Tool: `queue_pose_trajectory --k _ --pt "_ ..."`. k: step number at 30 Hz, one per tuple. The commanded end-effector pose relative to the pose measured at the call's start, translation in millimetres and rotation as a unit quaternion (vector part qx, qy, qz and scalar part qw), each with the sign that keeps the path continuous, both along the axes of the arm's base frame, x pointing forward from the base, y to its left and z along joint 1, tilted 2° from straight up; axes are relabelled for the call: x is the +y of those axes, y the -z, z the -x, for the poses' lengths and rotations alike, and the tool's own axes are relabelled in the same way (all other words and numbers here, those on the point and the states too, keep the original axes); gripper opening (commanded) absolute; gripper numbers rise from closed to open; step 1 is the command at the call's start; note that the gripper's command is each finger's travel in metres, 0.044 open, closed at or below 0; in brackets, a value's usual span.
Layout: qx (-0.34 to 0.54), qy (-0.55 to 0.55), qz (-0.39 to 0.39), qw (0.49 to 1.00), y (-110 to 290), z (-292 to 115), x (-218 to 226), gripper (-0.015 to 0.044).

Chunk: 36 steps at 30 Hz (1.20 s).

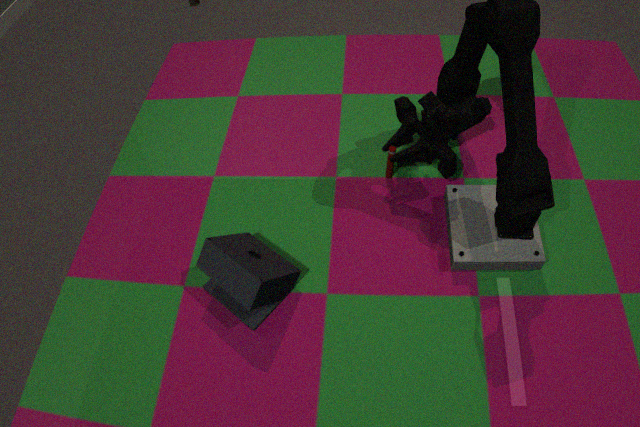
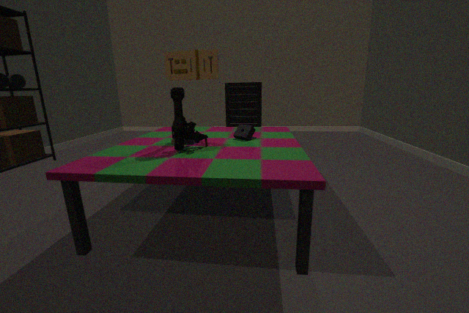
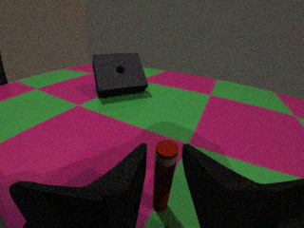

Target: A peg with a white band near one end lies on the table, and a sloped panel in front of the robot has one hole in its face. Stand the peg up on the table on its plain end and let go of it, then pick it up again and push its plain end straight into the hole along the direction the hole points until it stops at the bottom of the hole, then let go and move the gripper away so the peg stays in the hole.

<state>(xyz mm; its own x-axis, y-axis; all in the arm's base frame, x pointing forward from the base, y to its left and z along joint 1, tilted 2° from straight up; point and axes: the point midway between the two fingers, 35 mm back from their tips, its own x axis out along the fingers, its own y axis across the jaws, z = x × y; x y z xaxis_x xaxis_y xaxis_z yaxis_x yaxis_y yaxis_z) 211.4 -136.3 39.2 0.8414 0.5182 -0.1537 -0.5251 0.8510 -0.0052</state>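
Dim room, grey walls, shelf rack [image 2: 17, 89] on the left side of the exterior view, tool board [image 2: 192, 64] on the back wall. We're working on a pink/green checkered tabletop [image 1: 403, 350].

Arm [image 1: 516, 117] sits on a grey base plate [image 1: 491, 251] and folds down low, toward the middle of the tabletop.

Peg [image 3: 165, 174]: red, standing upright on the tabletop, bottom end on the surface right at a pink/green seam. In the top view the peg [image 1: 390, 161] is just off the fingertips. We can't make out the white band clearly in any view.

Jaws: parted, released. In the wrist view we see a gap on both sides between the peg and the dark fingers, so nothing is clamped; the peg stands on its own between them.

Sloped panel [image 1: 248, 269]: dark grey block, well apart from the peg, across the tabletop from the arm. The hole [image 3: 120, 70] in its face shows as a dark dot near the middle, and we see the face tilted toward the wrist camera. Peg isn't in the hole.

A pale translucent strip [image 1: 510, 339] lies on the tabletop beyond the base plate.
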Motion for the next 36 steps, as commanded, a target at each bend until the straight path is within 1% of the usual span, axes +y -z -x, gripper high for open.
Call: queue_pose_trajectory --k 1,23,34,35,36 --pt "0.000 0.000 0.000 1.000 -0.1 0.0 0.1 0.0130" --pt "0.000 0.000 0.000 1.000 -0.1 0.0 0.1 0.0130" --pt "0.000 0.000 0.000 1.000 -0.1 0.0 0.1 0.0419" --pt "0.000 0.000 0.000 1.000 -0.1 0.0 0.1 0.0440" --pt "0.000 0.000 0.000 1.000 -0.1 0.0 0.1 0.0440"
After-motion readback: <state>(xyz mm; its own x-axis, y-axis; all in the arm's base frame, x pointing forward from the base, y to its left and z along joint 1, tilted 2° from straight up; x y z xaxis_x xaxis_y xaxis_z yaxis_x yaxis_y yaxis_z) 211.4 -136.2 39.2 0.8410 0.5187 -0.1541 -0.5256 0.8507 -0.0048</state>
